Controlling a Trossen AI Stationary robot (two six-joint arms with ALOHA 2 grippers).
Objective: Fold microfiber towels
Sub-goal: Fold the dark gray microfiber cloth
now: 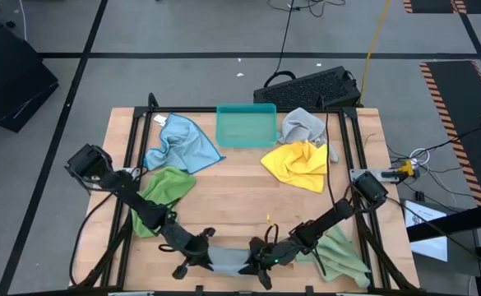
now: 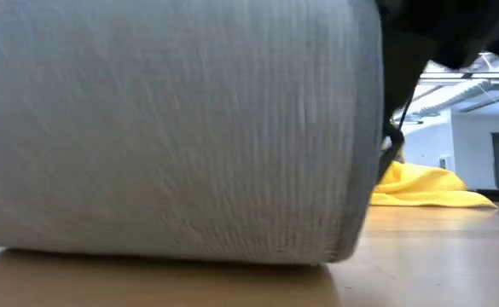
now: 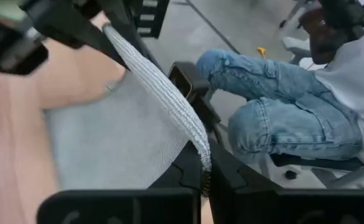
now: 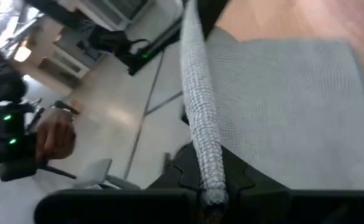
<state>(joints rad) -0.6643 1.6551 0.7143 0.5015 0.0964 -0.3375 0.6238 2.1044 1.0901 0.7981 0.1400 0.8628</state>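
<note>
The wooden surface (image 1: 240, 185) carries the whole job. Spread over it are the other microfiber towels: a light blue towel (image 1: 182, 144), a yellow towel (image 1: 299, 163), a green towel (image 1: 168, 187) by the left arm, a paler green towel (image 1: 343, 255) under the right arm, and a second grey towel (image 1: 302, 123) beside the teal tray (image 1: 246, 125).

The grey towel (image 1: 224, 259) being worked is held up over the near edge, its long axis running side to side between the arms. The left end effector (image 1: 197, 245) is closed on its left edge, the right end effector (image 1: 265, 253) closed on its right edge; in each wrist view a pinched ridge of cloth runs from the fingers. Both arms are equally near, so the coming fold probably carries that held edge away across the surface.
</note>
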